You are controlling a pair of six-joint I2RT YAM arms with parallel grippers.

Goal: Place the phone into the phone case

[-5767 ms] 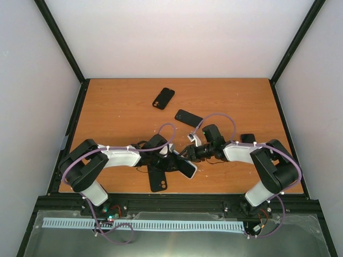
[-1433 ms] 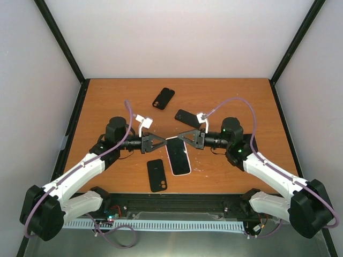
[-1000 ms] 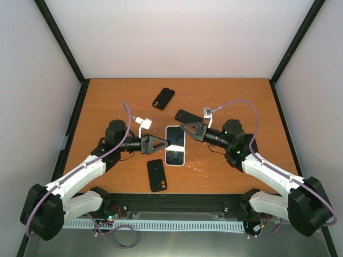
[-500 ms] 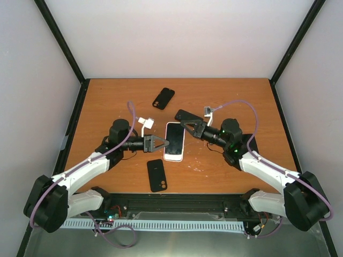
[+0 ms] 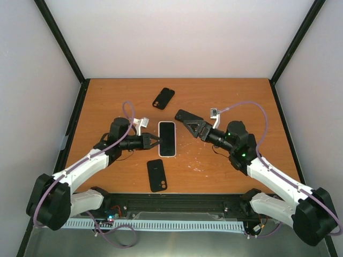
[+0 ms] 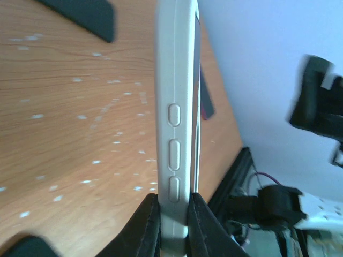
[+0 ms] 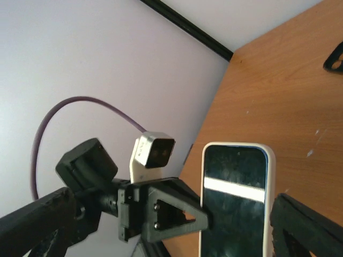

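While left tool (image 5: 157,141) pinches the smooth white-edged phone (image 5: 167,136), glossy black screen, right tool (image 5: 192,127) spread wide, empty

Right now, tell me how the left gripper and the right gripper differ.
1. The left gripper is shut, its fingers clamping the white-edged phone. The right gripper is open and holds nothing.
2. The left gripper touches the phone's left edge. The right gripper is apart from the phone, on its right, beside a black case.

Both point inward toward the phone.
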